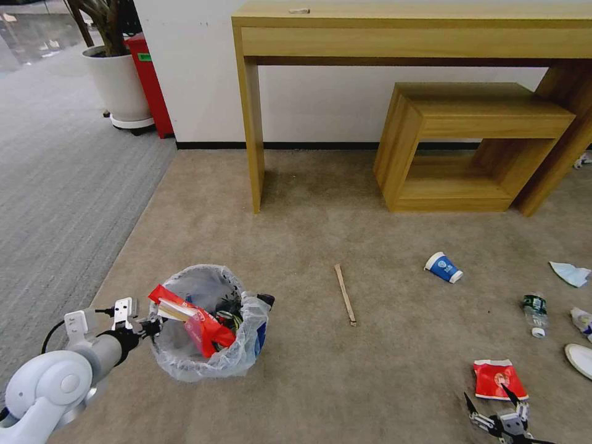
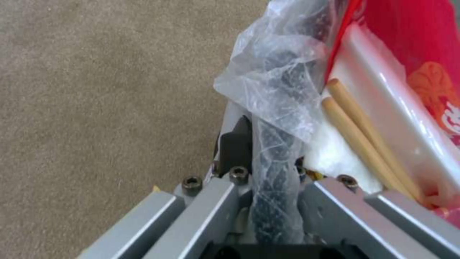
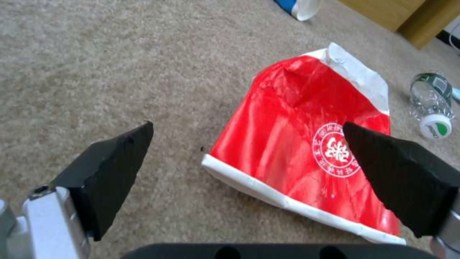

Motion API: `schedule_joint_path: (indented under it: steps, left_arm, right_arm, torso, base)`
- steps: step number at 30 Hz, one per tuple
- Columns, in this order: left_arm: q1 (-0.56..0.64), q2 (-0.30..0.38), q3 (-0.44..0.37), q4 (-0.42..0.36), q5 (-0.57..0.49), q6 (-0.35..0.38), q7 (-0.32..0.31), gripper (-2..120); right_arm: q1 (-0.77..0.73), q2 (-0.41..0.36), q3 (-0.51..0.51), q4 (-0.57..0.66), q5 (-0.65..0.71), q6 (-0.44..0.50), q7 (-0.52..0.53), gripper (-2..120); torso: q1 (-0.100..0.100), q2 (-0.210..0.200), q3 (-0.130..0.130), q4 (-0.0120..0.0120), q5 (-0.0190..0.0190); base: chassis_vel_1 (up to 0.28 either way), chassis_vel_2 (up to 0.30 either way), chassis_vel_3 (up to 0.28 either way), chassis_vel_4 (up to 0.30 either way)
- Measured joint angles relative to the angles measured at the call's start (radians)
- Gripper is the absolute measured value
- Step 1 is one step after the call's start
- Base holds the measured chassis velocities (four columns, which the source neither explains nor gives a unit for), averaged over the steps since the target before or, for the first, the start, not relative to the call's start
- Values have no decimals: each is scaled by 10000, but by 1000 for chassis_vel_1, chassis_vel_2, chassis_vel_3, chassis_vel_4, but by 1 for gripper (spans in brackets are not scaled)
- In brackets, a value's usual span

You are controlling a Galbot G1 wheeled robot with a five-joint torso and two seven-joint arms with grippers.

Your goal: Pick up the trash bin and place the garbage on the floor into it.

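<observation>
Right gripper [image 3: 247, 138], pads spread, hovers over a red wrapper [image 3: 307, 144] lying flat on the floor [image 1: 370, 185]: thin, slippery film, best pinched at an edge. Left gripper [image 1: 147, 325] clamps the trash bin [image 1: 206, 327] rim.

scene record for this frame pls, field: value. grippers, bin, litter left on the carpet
left gripper: shut on the rim of the small round black trash bin lined with clear plastic
right gripper: fingers open, low over the flat red wrapper, not touching it
bin contents: red wrapper, wooden sticks
litter on beige carpet: wooden stick, blue-white paper cup, clear plastic bottle, light-blue mask
</observation>
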Motion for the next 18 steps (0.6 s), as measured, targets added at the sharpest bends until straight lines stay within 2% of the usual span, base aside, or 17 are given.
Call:
schedule_joint_path:
  steps: [18]
  left_arm:
    - [-25, -91, 25, 39, 16, -4, 2, 0]
  right_arm:
    - [519, -153, -60, -492, -554, 10, -161, 100]
  torso:
    - [0, 0, 0, 0, 0]
  base:
    - [0, 0, 0, 0]
